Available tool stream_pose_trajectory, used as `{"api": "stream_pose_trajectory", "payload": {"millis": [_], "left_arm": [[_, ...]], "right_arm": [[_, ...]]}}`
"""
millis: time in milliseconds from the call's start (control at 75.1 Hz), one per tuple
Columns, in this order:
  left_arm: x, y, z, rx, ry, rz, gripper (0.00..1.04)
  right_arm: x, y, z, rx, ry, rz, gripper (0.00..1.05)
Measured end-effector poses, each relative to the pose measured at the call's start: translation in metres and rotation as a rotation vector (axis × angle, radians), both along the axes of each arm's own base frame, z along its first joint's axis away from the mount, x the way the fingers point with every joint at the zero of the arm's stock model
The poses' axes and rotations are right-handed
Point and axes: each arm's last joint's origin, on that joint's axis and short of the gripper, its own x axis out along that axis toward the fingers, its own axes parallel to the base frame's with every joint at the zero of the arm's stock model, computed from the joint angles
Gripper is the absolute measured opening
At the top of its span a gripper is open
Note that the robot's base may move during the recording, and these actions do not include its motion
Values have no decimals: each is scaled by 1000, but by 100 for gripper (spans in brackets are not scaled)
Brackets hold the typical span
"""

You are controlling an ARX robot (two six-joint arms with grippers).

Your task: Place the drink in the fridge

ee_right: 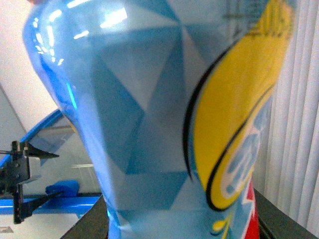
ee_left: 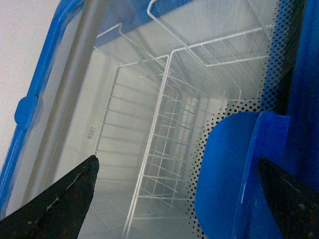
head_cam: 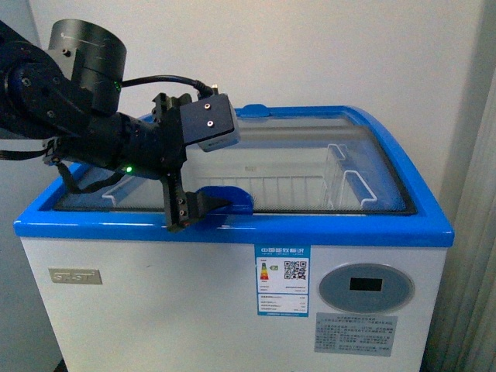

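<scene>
Big white fridge [head_cam: 139, 310], glass lid [head_cam: 93, 194] across its full width, and I can't tell how wide the opening is. Too narrow, and the drink [ee_right: 159, 124] clips glass going in. It's held off to the fridge's right, not over it, in the right gripper [ee_right: 189, 224], jaws apparently clamped on it. Left gripper [ee_left: 177, 163], jaws wide, has the blue handle [ee_left: 229, 174] between them, close to one finger. Close off-centre and it could slip.

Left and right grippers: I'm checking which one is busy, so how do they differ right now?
The left gripper is open, holding nothing; the right gripper is shut on the drink. The left gripper straddles the blue handle on the fridge; the right gripper is away from the fridge, outside the front view. Both have dark fingers.
</scene>
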Motion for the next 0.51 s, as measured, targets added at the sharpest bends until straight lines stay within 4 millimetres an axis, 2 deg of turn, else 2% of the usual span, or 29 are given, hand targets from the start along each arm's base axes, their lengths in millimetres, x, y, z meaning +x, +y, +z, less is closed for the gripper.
{"api": "stream_pose_trajectory", "payload": {"millis": [253, 373, 506], "left_arm": [[52, -10, 15, -2, -146, 80, 97], [89, -15, 21, 12, -266, 201, 97], [114, -19, 22, -18, -334, 323, 97]], "right_arm": [[0, 0, 0, 0, 0, -2, 41], [0, 0, 0, 0, 0, 0, 41], [0, 0, 0, 0, 0, 0, 41]]}}
